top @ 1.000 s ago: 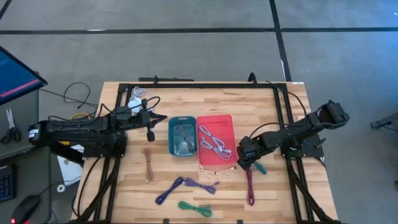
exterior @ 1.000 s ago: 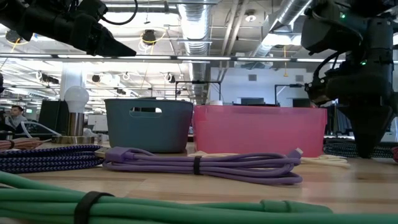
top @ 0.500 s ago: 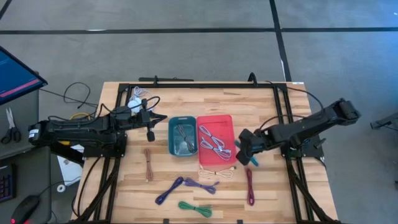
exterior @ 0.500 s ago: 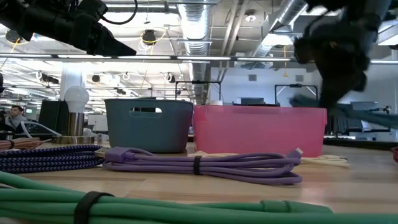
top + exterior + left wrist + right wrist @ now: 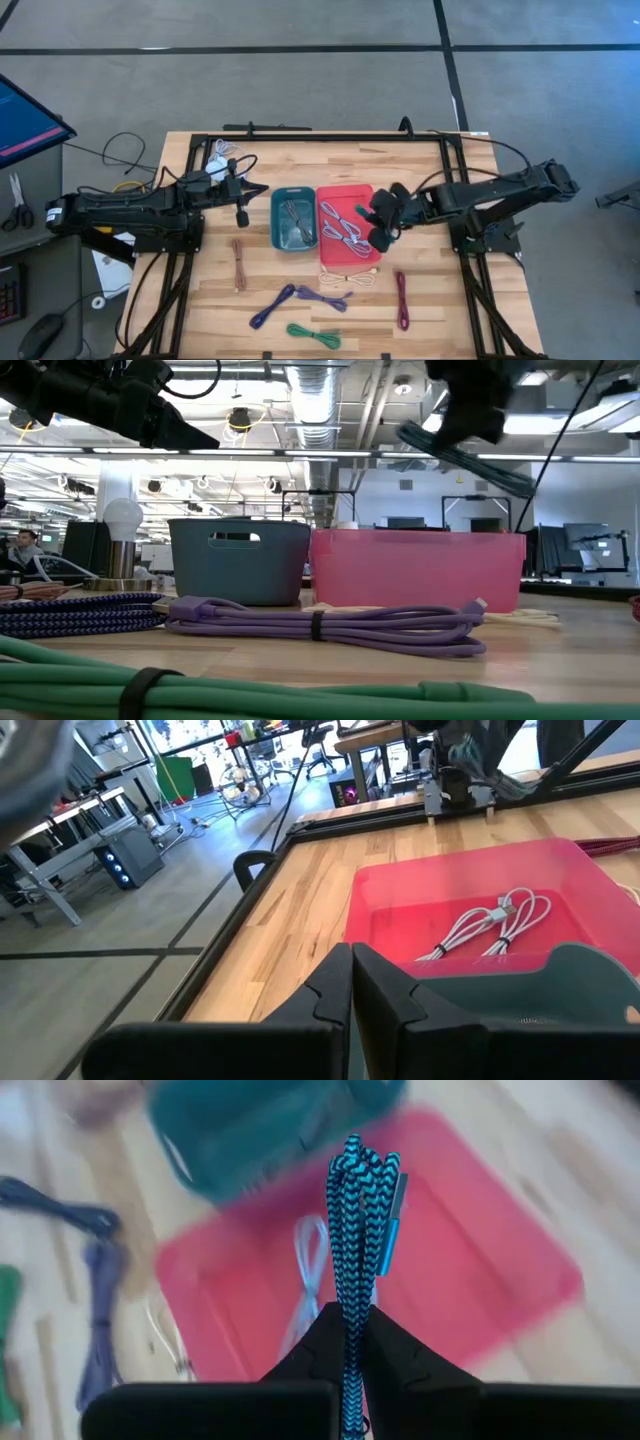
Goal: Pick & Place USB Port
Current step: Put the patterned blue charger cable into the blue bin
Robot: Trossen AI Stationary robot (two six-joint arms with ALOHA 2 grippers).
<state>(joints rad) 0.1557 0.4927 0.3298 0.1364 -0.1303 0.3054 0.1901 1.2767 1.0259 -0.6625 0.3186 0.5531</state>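
My right gripper hangs over the right rim of the pink bin, shut on a blue-teal braided USB cable bundle. The low view shows the bundle slanting out well above the bin. White cables lie on the pink bin's floor. The teal bin stands to its left and holds cables too. My left gripper is shut with nothing in it, held level above the table just left of the teal bin. My right gripper pinches the coiled cable bundle between its two fingers, near the middle of the bundle. One end juts out past the fingertips with a metal plug alongside. The fingers slant down from the table's right side. The bundle is lifted clear above the pink bin.
Loose cable bundles lie on the near half of the table: purple, dark purple, green, maroon, brown, cream. White cable lies at the far left corner. Black frame rails run along the table edges.
My right gripper has risen from the table near the maroon cable and swung toward the table's left, to the pink bin, rolling its wrist as it went. The blue-teal bundle has come up with it, lifted clear of the table.
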